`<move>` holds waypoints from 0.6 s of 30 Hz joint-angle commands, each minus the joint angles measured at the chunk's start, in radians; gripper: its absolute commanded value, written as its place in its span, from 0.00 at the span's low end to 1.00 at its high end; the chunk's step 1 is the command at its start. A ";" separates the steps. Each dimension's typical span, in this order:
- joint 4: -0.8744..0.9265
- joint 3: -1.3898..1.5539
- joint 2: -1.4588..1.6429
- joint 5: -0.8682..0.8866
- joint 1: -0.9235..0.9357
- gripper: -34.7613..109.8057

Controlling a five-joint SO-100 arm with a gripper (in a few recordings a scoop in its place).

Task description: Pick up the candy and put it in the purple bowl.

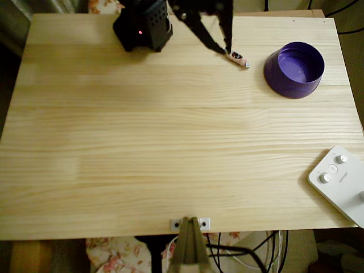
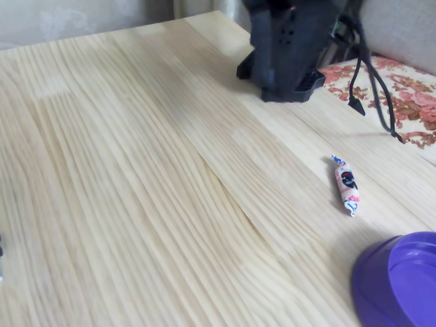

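Though half-hidden by the tool (image 1: 223, 50), candy (image 1: 239, 58) near purple bowl (image 1: 294, 69).

Candy (image 2: 347, 184): small wrapped sweet, pinkish-white wrapper with dark and red marks, twisted ends. Lies flat on the wood near the far edge in the overhead view (image 1: 239, 58), left of the bowl and apart from it.

Bowl (image 1: 294, 69): round, deep purple, sloped sides, lighter interior. Upright, empty, near the far right corner.

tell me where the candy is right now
In the overhead view the candy lies on the table near its top edge, just left of the purple bowl, well below the gripper fingertips.
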 commanded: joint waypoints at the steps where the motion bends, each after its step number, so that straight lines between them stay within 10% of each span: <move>1: 0.037 -0.173 -0.124 0.015 -0.023 0.24; 18: -0.057 -0.181 -0.396 0.293 -0.414 0.24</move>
